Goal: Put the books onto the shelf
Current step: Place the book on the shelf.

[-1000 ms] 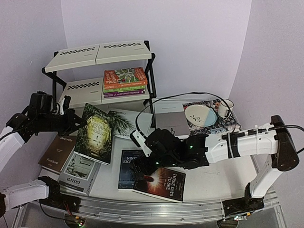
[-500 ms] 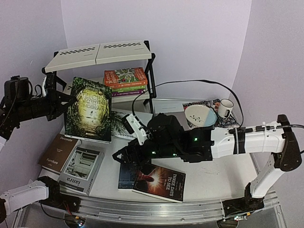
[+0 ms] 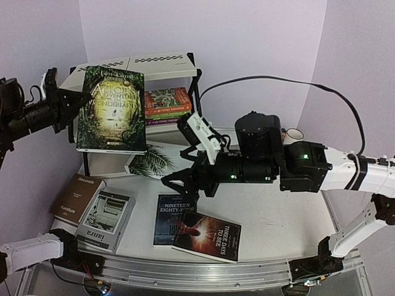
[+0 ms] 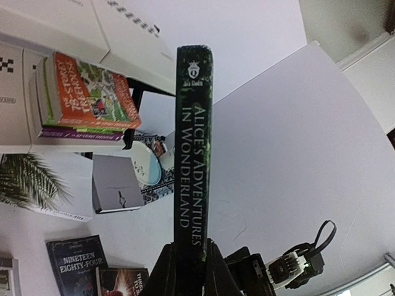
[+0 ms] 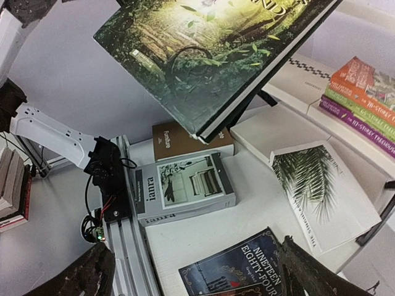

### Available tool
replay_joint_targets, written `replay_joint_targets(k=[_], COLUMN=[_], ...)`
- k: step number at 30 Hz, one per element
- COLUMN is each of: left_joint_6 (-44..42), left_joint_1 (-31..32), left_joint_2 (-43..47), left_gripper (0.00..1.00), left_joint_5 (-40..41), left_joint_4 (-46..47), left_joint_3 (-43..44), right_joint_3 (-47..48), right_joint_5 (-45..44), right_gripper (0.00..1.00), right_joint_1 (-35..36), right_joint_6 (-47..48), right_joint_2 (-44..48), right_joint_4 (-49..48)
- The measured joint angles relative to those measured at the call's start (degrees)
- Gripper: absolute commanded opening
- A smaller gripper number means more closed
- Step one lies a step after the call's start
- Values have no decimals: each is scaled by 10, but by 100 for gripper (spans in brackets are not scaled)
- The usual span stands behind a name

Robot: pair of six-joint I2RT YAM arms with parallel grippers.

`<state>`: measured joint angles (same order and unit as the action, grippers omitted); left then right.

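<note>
Alice book (image 3: 112,110) in left jaws (held aloft); right jaws wide.

Three lilac walls are closing in the scene. The back wall (image 3: 247,37) is rising plain and smooth, and the left wall (image 3: 31,31) and the right wall (image 3: 364,61) are meeting it at soft vertical corners. Even, diffuse light is falling from above and casting only faint shadows, with the right wall sitting a shade darker than the back one. A white table (image 3: 271,228) is filling the space between the walls, and a silvery metal rail (image 3: 197,271) is running along its near edge. In the right wrist view a grey floor (image 5: 49,203) is showing past the table's edge, lying in dimmer light.
</note>
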<state>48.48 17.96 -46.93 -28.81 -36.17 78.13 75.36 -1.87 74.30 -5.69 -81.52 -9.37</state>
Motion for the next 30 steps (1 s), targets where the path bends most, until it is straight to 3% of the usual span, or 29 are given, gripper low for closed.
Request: replay_joint_targets(k=[12, 19, 30], left_joint_6=[70, 152, 206], left_joint_1=[1, 1, 1], left_joint_2=[-105, -134, -177], left_gripper=[0, 0, 0], left_joint_5=[78, 144, 249], left_joint_4=[126, 275, 366], left_joint_3=[67, -10, -16], right_joint_3=[86, 91, 198], right_joint_5=[-43, -83, -174], right_gripper=[92, 91, 90], right_joint_1=[0, 0, 0], right_joint_6=[64, 85, 161], right_joint_2=[0, 0, -63], right_joint_4=[26, 43, 51])
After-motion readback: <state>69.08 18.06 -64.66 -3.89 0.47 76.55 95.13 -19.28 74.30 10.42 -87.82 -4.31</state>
